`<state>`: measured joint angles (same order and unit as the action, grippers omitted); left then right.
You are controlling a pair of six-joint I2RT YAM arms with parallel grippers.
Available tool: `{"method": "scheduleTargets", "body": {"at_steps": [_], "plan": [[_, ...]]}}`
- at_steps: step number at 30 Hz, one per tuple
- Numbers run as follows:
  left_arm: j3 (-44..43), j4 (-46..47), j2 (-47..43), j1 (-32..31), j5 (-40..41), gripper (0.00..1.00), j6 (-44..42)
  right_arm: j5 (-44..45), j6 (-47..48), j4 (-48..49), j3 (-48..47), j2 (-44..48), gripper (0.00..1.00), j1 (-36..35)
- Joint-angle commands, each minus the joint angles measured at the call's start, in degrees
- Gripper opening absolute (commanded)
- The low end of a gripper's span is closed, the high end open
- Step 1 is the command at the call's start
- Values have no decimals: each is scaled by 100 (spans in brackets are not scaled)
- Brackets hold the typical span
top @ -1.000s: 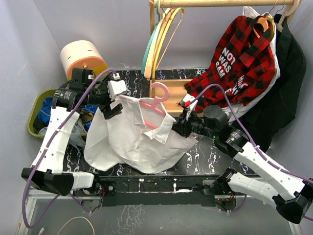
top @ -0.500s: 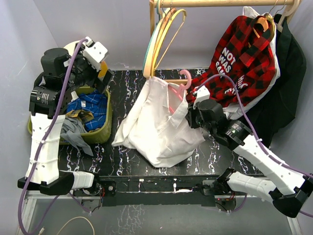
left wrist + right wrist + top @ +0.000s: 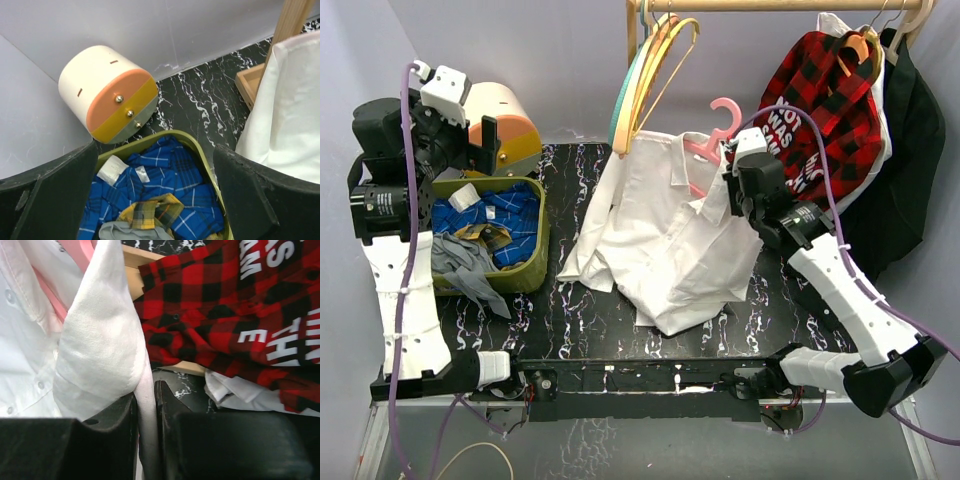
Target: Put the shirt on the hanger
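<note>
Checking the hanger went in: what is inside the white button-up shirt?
Inside the shirt, a thin pink plastic hanger: hook out above the collar, one arm showing at the open neck. Cloth hides the rest.

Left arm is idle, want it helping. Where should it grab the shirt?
Pinch the shirt at its free upper-left edge beside the collar, coming from the left. The right gripper clamps the right side by the hanger, so that edge hangs slack toward the open left gripper.

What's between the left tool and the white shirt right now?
Top view: the cream-and-orange drum and green bin, then bare marble tabletop up to the shirt.
</note>
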<state>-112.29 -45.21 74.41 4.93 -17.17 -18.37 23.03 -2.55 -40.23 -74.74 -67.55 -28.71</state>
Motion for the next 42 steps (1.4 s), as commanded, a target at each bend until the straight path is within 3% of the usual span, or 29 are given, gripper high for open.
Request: {"method": "scheduleTargets", "body": {"at_steps": [1, 11, 15, 27, 37, 42], "plan": [[374, -138, -385, 32, 76, 97, 49, 1376, 36, 337, -647, 226, 8, 582], [1057, -144, -552, -7, -579, 97, 187, 669, -509, -945, -671, 1272, 8, 586], [1056, -265, -531, -108, -708, 97, 311, 636, -522, -970, -705, 1565, 8, 587], [83, -887, 478, -124, 226, 97, 854, 254, 119, 1096, -2007, -270, 8, 620], [250, -726, 958, -124, 516, 97, 1097, 590, 729, 1137, -3524, -995, 8, 798], [360, -731, 1094, -126, 469, 97, 1076, 45, 677, 906, -4042, -1285, 8, 1328]]}}
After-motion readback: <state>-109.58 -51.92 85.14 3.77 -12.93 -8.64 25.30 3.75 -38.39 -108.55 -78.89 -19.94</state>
